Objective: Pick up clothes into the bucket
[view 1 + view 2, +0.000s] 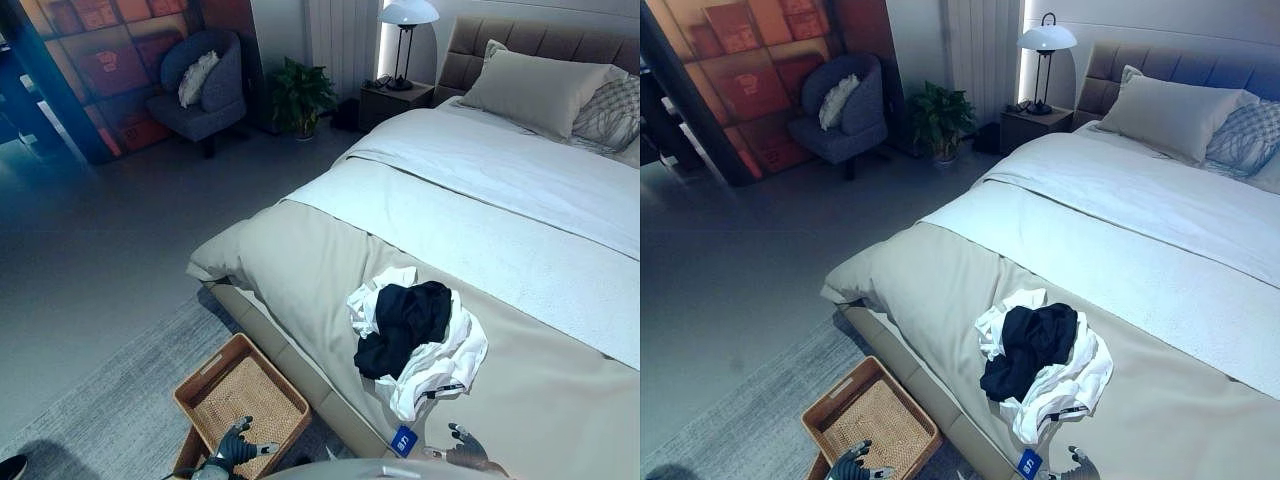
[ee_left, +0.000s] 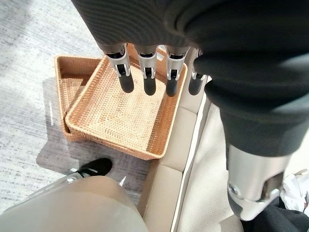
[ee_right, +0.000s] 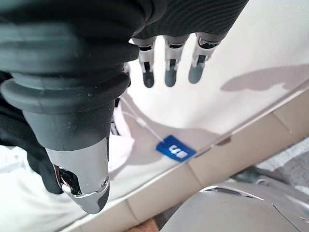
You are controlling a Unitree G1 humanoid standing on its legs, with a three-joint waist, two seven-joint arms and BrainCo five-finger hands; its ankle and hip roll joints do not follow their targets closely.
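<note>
The room was dim and bluish, lit by a glowing lamp [image 1: 407,14], with wrist views brighter.

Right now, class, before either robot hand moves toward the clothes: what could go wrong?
1. The black garment lies tangled with the white garment on the bed; a grab may lift only one or drag both.
2. The wicker basket sits low on the floor beside the bed, so a dropped piece might miss it.
3. The blue tag lies near the right robot hand and could snag.
</note>
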